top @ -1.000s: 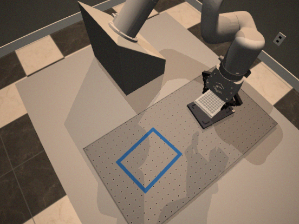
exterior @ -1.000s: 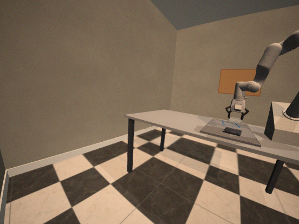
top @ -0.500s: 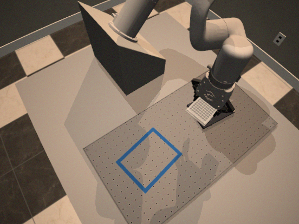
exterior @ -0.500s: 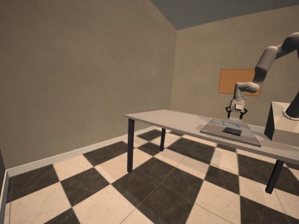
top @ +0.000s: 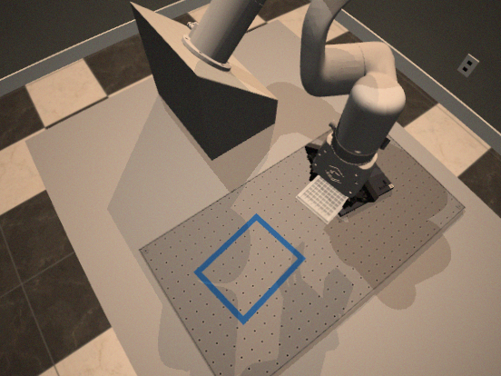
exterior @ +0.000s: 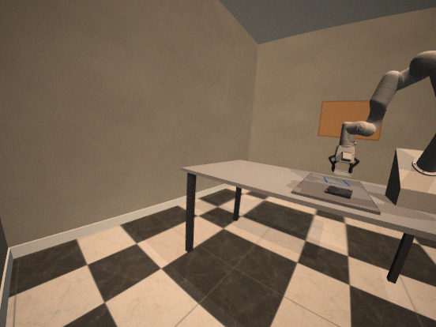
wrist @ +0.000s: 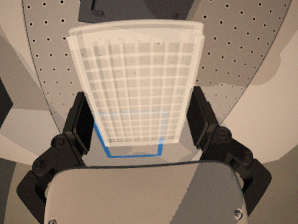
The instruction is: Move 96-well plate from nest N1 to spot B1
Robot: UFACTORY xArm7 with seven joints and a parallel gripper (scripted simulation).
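The white 96-well plate [top: 323, 198] hangs in the air, held across its width between my gripper's [top: 338, 191] black fingers. In the wrist view the plate [wrist: 136, 83] fills the middle, right way up, with the fingers on both long sides. The black plate nest N1 [top: 372, 184] lies on the deck under and behind the gripper, mostly hidden by it; in the exterior view the nest [exterior: 338, 192] is empty. The blue taped outline B1 [top: 250, 268] lies on the perforated deck to the lower left, a good way from the plate. Most of it shows under the plate in the wrist view [wrist: 127, 149].
A dark wedge-shaped arm pedestal [top: 204, 91] stands at the back of the table. The perforated deck plate [top: 295, 254] ends near the table's right edge. An orange board [exterior: 347, 118] hangs on the far wall.
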